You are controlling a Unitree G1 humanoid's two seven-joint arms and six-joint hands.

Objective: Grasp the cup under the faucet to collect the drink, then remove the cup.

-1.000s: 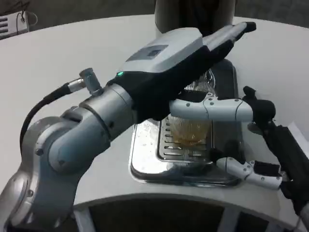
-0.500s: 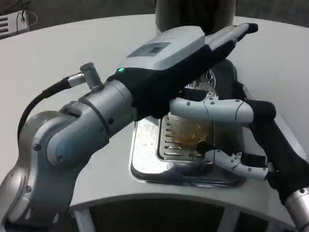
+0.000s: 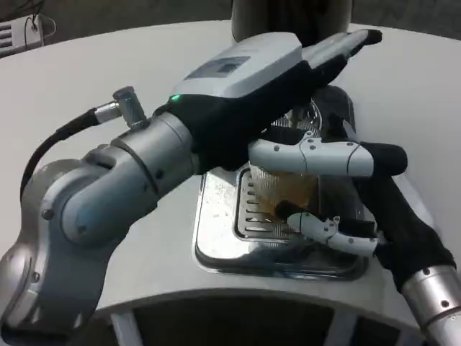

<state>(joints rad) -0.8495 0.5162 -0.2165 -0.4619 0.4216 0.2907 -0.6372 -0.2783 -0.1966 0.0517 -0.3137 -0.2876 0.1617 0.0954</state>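
right hand [image 3: 338, 191] fingers [image 3: 302, 155] open beside cup [image 3: 288, 191]

You see the clear ribbed plastic cup of amber drink [image 3: 287, 191] standing on the slotted steel drip tray [image 3: 216, 238], which lies on the round white table [image 3: 94, 72]. The open right hand [image 3: 328, 191] nears the cup from its right side. The left hand [image 3: 288, 72] reaches across above it, toward the dark cylindrical dispenser [image 3: 288, 14] behind the tray.

Silver left forearm [image 3: 115, 194], green light [image 3: 173, 99], black cable [image 3: 54, 144].
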